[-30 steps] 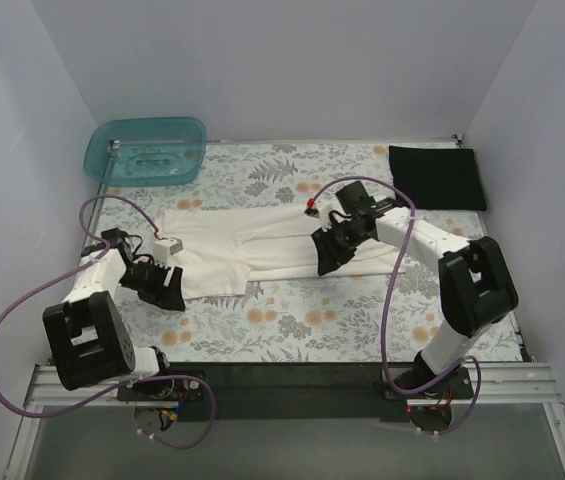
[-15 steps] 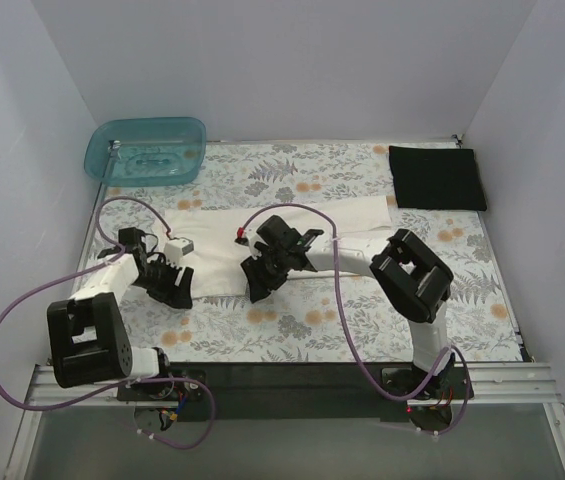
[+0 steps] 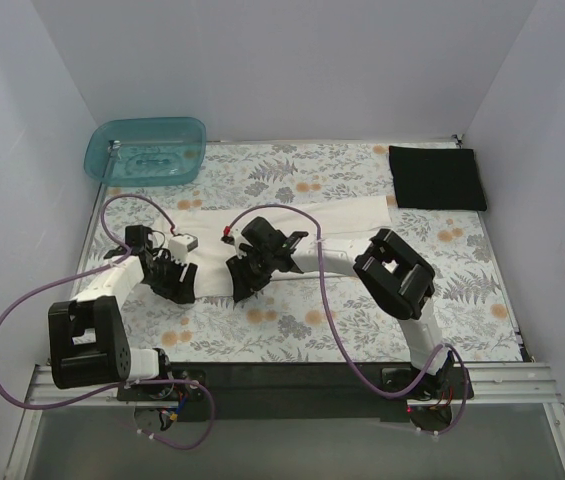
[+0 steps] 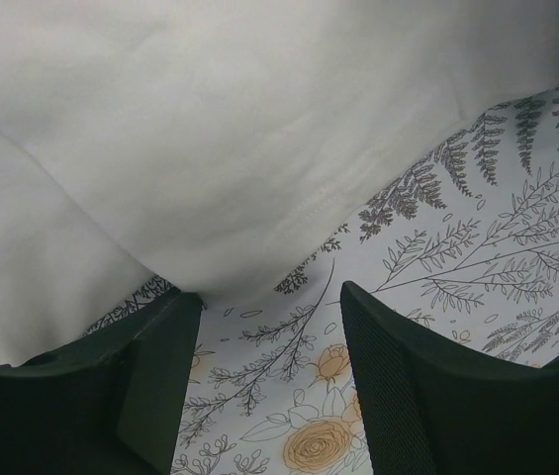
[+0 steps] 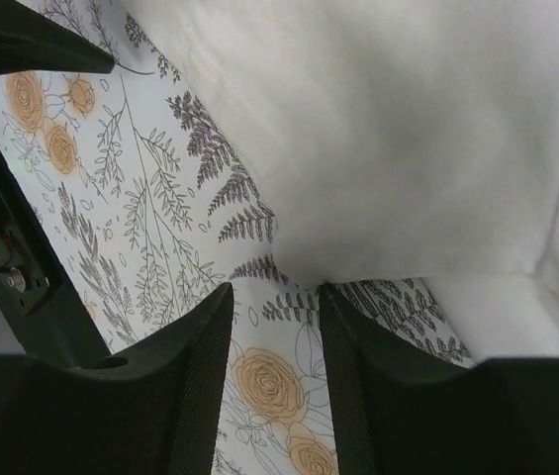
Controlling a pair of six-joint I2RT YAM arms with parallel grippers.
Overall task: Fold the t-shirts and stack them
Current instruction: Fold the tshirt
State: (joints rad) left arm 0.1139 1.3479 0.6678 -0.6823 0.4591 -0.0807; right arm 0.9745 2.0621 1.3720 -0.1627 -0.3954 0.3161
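The cream-white t-shirt lies flat mid-table on the floral cloth. It fills the top of the left wrist view and of the right wrist view. The black t-shirt lies folded at the back right. My left gripper is open at the cream shirt's near-left edge, its fingertips just at the hem, with only cloth between them. My right gripper is open close beside it, and a corner of the shirt ends just above its tips.
A translucent teal tub stands at the back left. White walls close in the table on three sides. The left gripper's finger shows at the top left of the right wrist view. Purple cables loop over both arms.
My right gripper has swept left along the cream shirt's near edge, from mid-right to beside the left gripper. The left gripper has shifted slightly right toward the hem.
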